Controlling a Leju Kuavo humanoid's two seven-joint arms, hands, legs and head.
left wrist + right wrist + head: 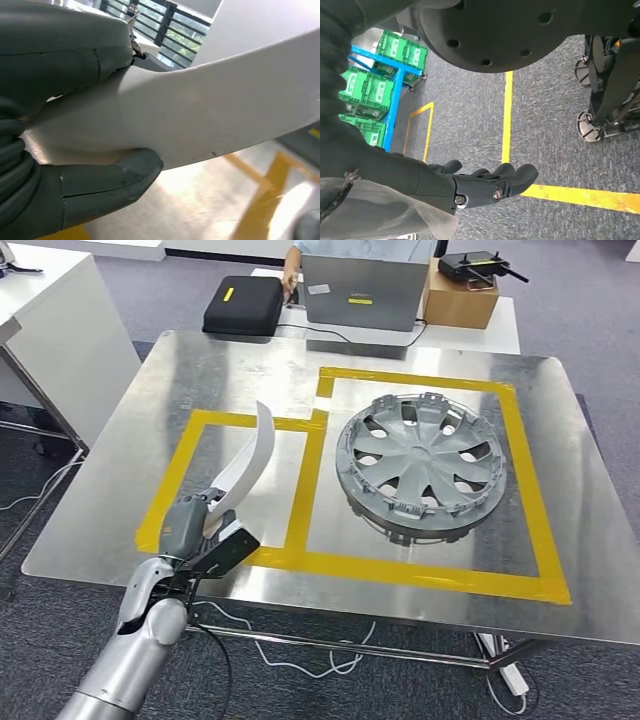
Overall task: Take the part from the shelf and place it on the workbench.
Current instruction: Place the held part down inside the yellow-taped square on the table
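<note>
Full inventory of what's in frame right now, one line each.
curved part: 1, white, held above the left taped box
wheel cover: 1, grey, lying in the right taped box
tape outlines: 2 boxes, yellow, on the workbench top
workbench: 1, bare metal, centre
laptop: 1, grey, far table
case: 1, black with yellow tag, far table
cardboard box: 1, brown, far table, black device on top
crates: several, green, on a blue rack
person's hand: 1, by the laptop
left hand: grips the curved part
right hand: hangs over carpet, holding nothing

One white part (249,465), one hubcap (420,465) (grey), one laptop (364,292)
</note>
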